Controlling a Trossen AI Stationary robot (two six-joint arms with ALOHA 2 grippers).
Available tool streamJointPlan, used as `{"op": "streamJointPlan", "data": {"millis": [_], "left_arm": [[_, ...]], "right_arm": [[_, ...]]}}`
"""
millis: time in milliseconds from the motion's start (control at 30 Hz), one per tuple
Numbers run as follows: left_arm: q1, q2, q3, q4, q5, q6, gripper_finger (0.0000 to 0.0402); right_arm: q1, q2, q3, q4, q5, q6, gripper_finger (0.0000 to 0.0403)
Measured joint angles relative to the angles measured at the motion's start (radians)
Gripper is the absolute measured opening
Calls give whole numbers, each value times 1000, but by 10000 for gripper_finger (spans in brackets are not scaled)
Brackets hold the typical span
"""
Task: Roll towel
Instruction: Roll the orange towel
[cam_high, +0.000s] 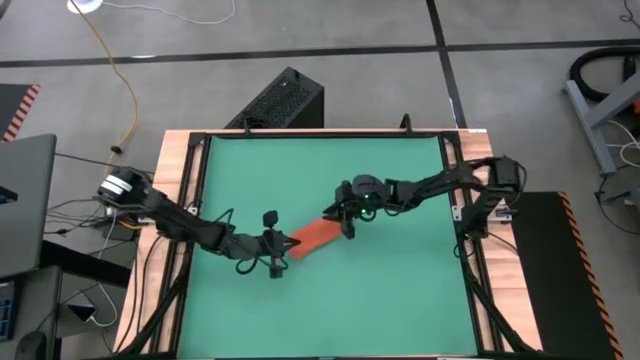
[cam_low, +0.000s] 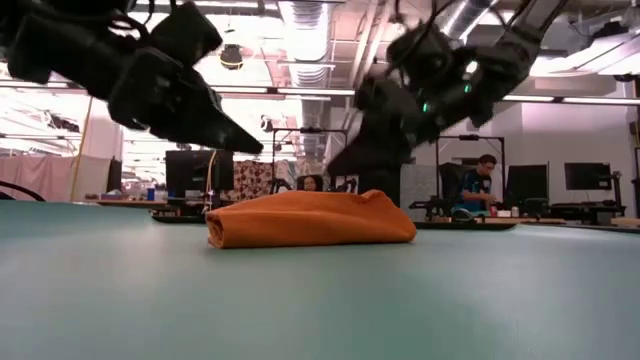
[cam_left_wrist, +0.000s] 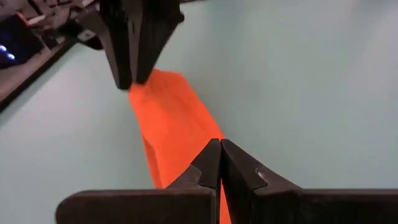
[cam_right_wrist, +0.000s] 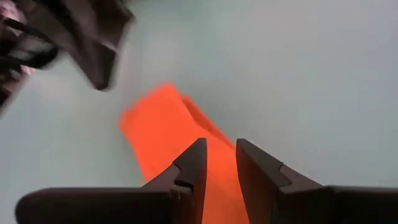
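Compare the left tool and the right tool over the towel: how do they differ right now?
The left tool has its fingers pressed together, empty; the right tool shows a narrow gap between its fingers, so it is slightly open. In the high view the left tool is at the towel's lower-left end, the right tool at its upper-right end. Both sit above the folded towel, holding nothing.

Beyond my green mat (cam_high: 400, 290) and the table's wooden edge (cam_high: 175, 200) lies a grey floor (cam_high: 330, 75) with dark seams; an orange cable (cam_high: 118, 72) trails across it. A black box (cam_high: 280, 100) stands behind the table. Level across, I see ceiling light strips (cam_low: 300, 92), monitors (cam_low: 188, 172) and a seated person (cam_low: 480, 185).
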Motion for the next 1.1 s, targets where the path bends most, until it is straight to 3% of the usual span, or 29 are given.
{"op": "streamJointPlan", "data": {"millis": [233,467,700,933,1100], "left_arm": [[11,138,1,80,-17,-73,0],[11,247,1,89,-19,-154,0],[11,293,2,57,-53,-173,0],[16,274,2,-5,-74,-76,0],[38,182,1,-157,10,9,0]], "right_arm": [[-13,151,-1,-19,0,39,107],[-8,186,2,-49,69,68,107],[59,175,-1,-77,269,196,107],[208,173,-5,-39,662,273,107],[272,170,-4,80,794,306,107]]}}
